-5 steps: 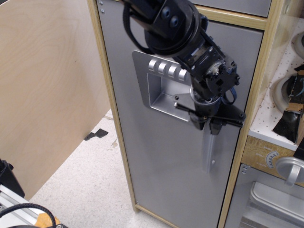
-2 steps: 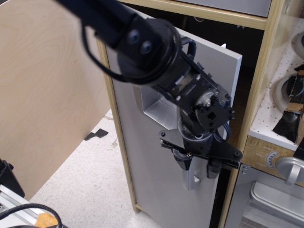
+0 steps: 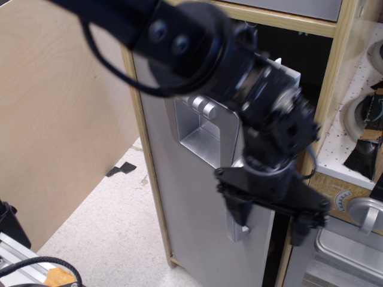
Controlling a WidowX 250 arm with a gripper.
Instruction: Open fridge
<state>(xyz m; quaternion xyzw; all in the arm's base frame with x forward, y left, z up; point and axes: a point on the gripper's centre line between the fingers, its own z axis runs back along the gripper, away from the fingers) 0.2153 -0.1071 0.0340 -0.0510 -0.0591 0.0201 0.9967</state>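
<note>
The fridge is a tall light-wood cabinet with a flat grey door (image 3: 191,197). The door stands ajar, swung out on its left hinge, and the dark interior (image 3: 302,51) shows behind its right edge. The recessed silver dispenser panel (image 3: 203,128) is partly hidden by my arm. The lower end of the silver bar handle (image 3: 237,231) shows below my black gripper (image 3: 269,220). The gripper's fingers are spread wide in front of the door's free edge. The left finger (image 3: 234,210) is at the handle and the right finger (image 3: 304,228) is past the edge. The image is blurred.
A smaller silver oven door (image 3: 347,254) with a round knob (image 3: 366,214) is at the lower right. A white pegboard shelf with dark items (image 3: 365,143) is above it. A large light-wood panel (image 3: 60,107) stands at the left. Speckled floor (image 3: 108,227) lies below.
The fridge door went from shut to ajar, pulled out by its handle. My gripper moved out from the cabinet, and its fingers have spread wider apart, off their grip on the handle.
</note>
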